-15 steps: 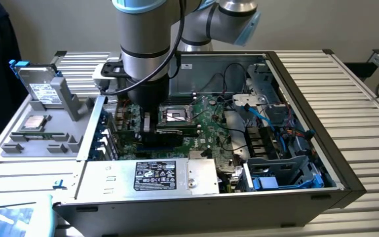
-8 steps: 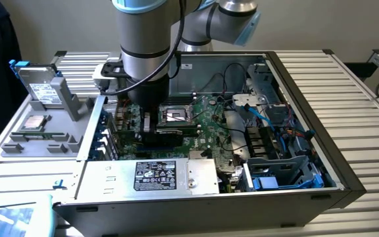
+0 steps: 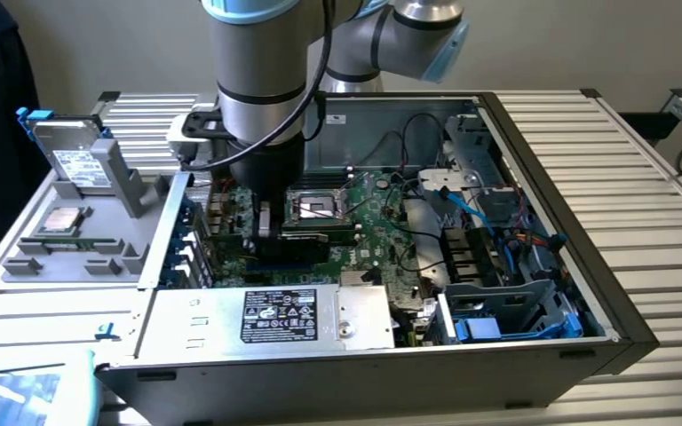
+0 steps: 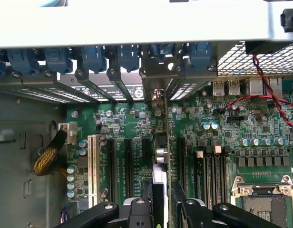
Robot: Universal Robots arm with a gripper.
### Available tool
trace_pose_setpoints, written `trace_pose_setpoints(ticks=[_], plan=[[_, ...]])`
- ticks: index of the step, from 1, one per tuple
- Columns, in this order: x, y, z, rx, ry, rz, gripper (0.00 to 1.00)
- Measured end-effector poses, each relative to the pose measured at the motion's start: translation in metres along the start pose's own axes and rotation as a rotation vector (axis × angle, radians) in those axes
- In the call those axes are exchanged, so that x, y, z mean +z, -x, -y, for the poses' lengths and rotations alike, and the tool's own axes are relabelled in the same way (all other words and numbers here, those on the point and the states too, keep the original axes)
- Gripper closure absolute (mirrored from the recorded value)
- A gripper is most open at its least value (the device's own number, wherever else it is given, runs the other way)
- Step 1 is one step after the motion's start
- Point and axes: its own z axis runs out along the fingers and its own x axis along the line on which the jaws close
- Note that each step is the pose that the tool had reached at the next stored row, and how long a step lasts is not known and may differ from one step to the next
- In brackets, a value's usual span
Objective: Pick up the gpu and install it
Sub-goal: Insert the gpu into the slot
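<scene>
We start with the slatted bench (image 3: pixel 625 133), which carries the open computer case (image 3: pixel 353 373) across the middle of the exterior view. The arm (image 3: pixel 264 62) comes down from the top centre of that frame into the case, over the exterior view's left part of the green motherboard (image 3: pixel 371 213). A labelled metal box (image 3: pixel 276 315) sits at the lower centre. A hard drive (image 3: pixel 75 160) stands in a grey tray at the upper left, outside the case.

In the wrist view we see the gpu (image 4: pixel 160 175) edge-on between the two sides of the claw (image 4: pixel 161 204). The claw is closed on the card. The card stands upright over the row of black expansion slots (image 4: pixel 127 161), and its metal end reaches toward the rear slot opening (image 4: pixel 156 76) under the blue latches (image 4: pixel 94 57). We cannot tell whether its lower edge has entered a slot.

In our judgement, the main risk is misalignment. If the card sits slightly to one side of its slot, a downward push would press its edge on the motherboard rather than into the connector. That could flex the board or tilt the card in the grip. The metal end could also catch on the rear frame instead of sliding into the opening, which would lever the card askew. Small capacitors (image 4: pixel 208 126) and a red-and-black wire (image 4: pixel 265 80) lie near, so a slipped card might strike them.
</scene>
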Motion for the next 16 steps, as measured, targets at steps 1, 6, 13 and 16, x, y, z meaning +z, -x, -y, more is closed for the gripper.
trace_pose_setpoints(ticks=[1,6,13,16], plan=[[0.0000,-0.0001,0.0000,0.000,0.0000,0.0001,0.73],[-0.0019,0.0000,0.0001,0.000,0.0051,0.0013,0.73],[-0.0065,-0.0008,0.0011,0.000,0.0188,-0.0007,0.73],[-0.0068,-0.0016,0.0023,0.000,0.0203,-0.0009,0.73]])
